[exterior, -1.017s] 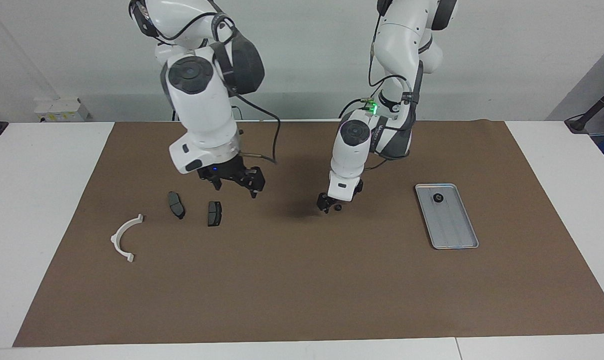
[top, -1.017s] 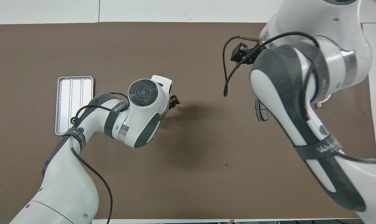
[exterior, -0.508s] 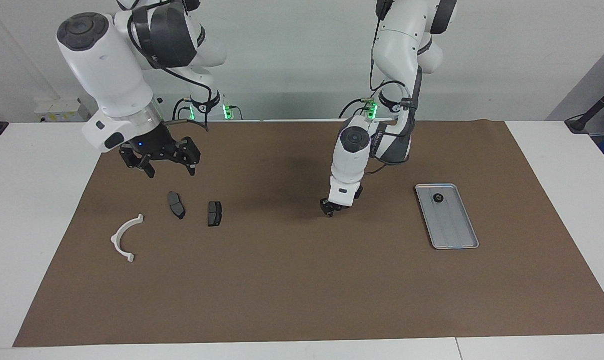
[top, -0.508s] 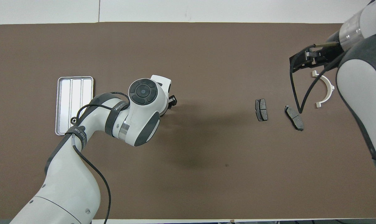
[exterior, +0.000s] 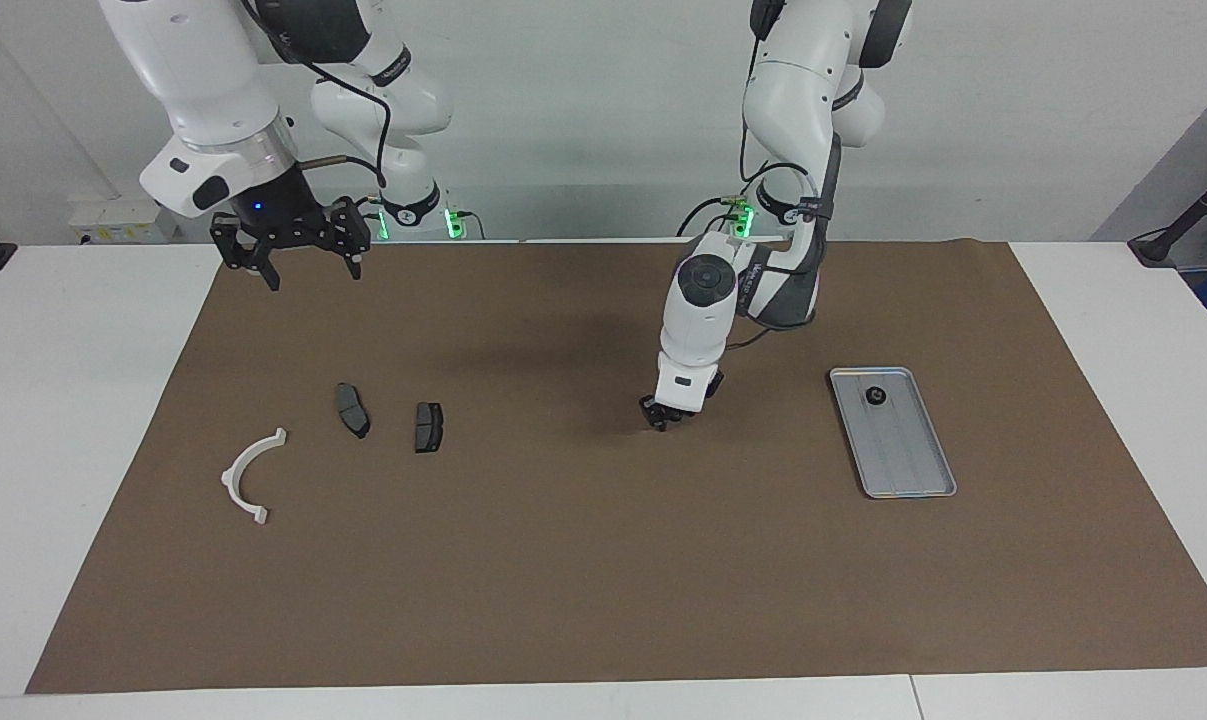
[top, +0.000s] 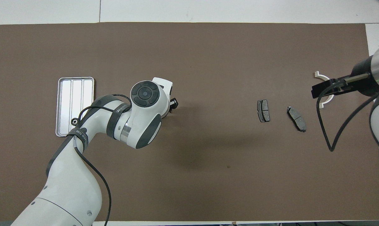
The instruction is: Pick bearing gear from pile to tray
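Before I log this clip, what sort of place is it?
Most likely a robotics lab bench set up for parts sorting. Two white arms stand at a white table covered by a brown mat, against a bare wall, with brake pads, a white arc piece and a metal tray laid out.

- Left gripper [exterior: 664,417] down at the mat [exterior: 603,600], mid-table.
- Tray [exterior: 918,480] toward the left arm's end from it, one gear [exterior: 875,396] inside.
- Two brake pads [exterior: 353,410] and arc piece [exterior: 247,478] well apart toward the right arm's end.
- Right gripper [exterior: 308,265] raised over the mat's edge, pads slightly nearer the robots.
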Motion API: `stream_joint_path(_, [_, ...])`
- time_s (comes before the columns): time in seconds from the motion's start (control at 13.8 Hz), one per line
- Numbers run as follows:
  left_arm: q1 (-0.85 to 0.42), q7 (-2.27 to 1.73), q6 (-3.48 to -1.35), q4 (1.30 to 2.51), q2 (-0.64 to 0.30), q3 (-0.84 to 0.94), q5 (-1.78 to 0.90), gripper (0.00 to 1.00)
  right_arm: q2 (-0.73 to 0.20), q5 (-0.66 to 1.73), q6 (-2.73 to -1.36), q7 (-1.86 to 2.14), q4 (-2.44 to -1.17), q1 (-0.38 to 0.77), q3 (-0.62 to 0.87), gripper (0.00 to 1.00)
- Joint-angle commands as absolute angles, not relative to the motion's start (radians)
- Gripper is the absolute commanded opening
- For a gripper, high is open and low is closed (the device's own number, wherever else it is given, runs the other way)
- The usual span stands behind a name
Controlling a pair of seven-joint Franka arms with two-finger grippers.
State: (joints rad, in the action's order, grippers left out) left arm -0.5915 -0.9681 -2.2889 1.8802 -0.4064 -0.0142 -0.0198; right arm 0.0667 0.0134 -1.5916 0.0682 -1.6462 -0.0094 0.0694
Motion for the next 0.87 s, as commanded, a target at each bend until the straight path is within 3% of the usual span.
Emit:
stream_joint_path(0.0, [-0.606, -0.985, -2.293, 1.905, -0.394, -0.026, -0.002, 0.00, 0.156, 0.012, -1.631, 0.095, -1.752, -0.015, 0.064, 1.00])
stream_joint_path(0.22, [-0.571, -0.957, -2.214, 1.869, -0.377, -0.040, 0.000, 0.00, 0.169, 0.012, -1.621, 0.095, -1.764, -0.026, 0.064, 1.00])
stream_joint_path(0.44, [-0.375, -0.632, -2.114, 1.933, -0.232, -0.045, 0.003, 0.00, 0.158, 0.014, -1.631, 0.095, -1.749, -0.043, 0.064, 1.00])
stream_joint_path(0.8, [-0.123, -0.238, -2.170, 1.931, -0.235, -0.043, -0.002, 0.00, 0.156, 0.023, -1.632, 0.087, -1.743, -0.051, 0.069, 1.00])
